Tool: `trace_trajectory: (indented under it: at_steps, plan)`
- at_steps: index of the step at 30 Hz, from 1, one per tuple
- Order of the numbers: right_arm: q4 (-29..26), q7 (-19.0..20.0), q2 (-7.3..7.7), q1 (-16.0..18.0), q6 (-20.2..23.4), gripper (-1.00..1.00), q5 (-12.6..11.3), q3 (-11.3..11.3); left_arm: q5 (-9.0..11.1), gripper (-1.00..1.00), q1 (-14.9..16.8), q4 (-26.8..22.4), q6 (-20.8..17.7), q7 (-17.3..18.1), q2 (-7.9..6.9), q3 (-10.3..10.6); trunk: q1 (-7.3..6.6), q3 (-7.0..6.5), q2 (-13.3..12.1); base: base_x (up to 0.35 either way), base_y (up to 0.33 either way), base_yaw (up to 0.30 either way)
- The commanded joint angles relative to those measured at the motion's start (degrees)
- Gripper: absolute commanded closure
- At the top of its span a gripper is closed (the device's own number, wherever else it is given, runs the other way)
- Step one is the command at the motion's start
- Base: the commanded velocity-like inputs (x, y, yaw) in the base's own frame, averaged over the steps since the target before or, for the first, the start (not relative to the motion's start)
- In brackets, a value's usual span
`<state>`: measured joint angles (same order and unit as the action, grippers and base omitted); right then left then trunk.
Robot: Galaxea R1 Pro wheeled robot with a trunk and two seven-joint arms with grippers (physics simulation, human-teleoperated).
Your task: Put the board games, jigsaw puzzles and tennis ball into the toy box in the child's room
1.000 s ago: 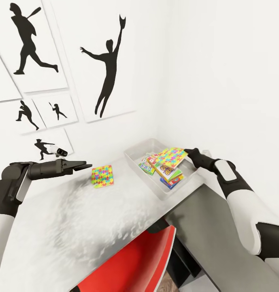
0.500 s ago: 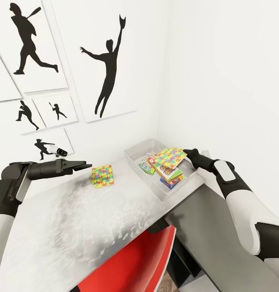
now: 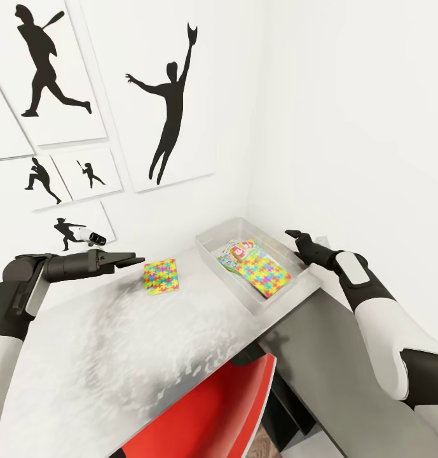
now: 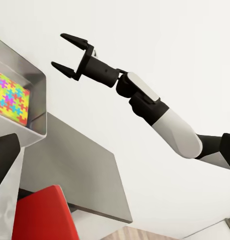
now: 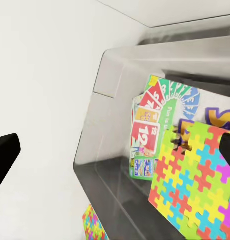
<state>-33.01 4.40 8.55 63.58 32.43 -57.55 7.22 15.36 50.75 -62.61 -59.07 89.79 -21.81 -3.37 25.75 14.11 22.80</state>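
Right pincer (image 3: 294,237) spread wide and holding nothing, poised above the far right rim of the toy box (image 3: 212,249); seen from the left wrist as two dark fingers (image 4: 74,40) splayed against the white wall, apart from the box (image 4: 35,95). Directly beneath, inside the box, a jigsaw puzzle (image 3: 264,275) lying flat on top of the stack, free of the pincer; beside it toward the wall, a board game (image 3: 234,252) with red and green cards on its cover, partly under the puzzle; same pair from the right wrist, puzzle (image 5: 195,185) overlapping the board game (image 5: 147,135). Further out on the worktop (image 3: 117,356), left of the box and just beside it, a second puzzle (image 3: 161,276) lying flat on the surface; a corner of it also caught below the box in the right wrist view (image 5: 94,222). Left pincer (image 3: 135,260) held level above the worktop, tips spread wide apart and pointing at that second puzzle, near it but apart, gripping nothing. Red chair (image 3: 206,407) tucked under the near edge of the worktop; black silhouette posters (image 3: 171,95) on the wall behind.
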Motion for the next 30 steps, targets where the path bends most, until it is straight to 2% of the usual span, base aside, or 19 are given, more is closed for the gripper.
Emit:
trace_trajectory:
  at_steps: [1, 11, 14, 17, 20, 23, 30]
  plan:
    - [0.0, 0.2, -0.03, 0.1, 0.4, -1.00, 0.1, 0.3, 0.0, -1.00, 0.0, 0.0, -0.6, 0.2, -0.04, 0.0, 0.03, 0.11, 0.1, 0.000, 0.000, 0.000]
    - [-0.5, 0.6, 0.63, 0.0, 0.4, -1.00, 0.1, 0.2, -0.1, -1.00, 0.0, 0.0, -0.5, 0.2, -0.32, 0.0, 0.03, 0.11, 0.1, 0.000, 0.000, 0.000]
    - [-1.7, 0.7, 0.74, -0.3, 1.9, -1.00, 0.1, -0.1, -0.1, -1.00, 0.0, 0.0, -0.5, 0.2, -1.04, -1.1, 0.03, 0.11, 0.1, 0.000, 0.000, 0.000]
    - [-7.9, 0.6, 0.74, -1.2, 6.2, -1.00, 0.1, -0.1, -0.2, -1.00, -0.1, 0.1, -0.4, 0.2, -2.36, -2.2, 0.03, 0.11, 0.1, -0.007, 0.000, 0.002]
    - [-18.1, 0.6, 0.29, -2.5, 11.4, -1.00, 0.1, 0.0, -0.2, -1.00, -0.5, 0.5, -0.4, 0.2, -4.58, -2.6, 0.03, -0.04, 0.1, -0.151, 0.024, 0.088]
    - [-26.3, 0.6, 0.15, -7.4, 15.2, -1.00, 0.0, 0.1, -0.2, -1.00, -1.4, 1.0, -0.4, 0.2, -5.51, -2.7, 0.03, -0.23, 0.1, -0.275, -0.018, 0.185]
    - [-36.3, 1.5, 0.15, -19.6, 16.5, -1.00, -2.4, 0.0, 0.0, -1.00, -4.4, 1.2, 0.8, 0.2, -8.89, -2.8, 0.03, -0.51, 0.1, -0.214, -0.185, 0.259]
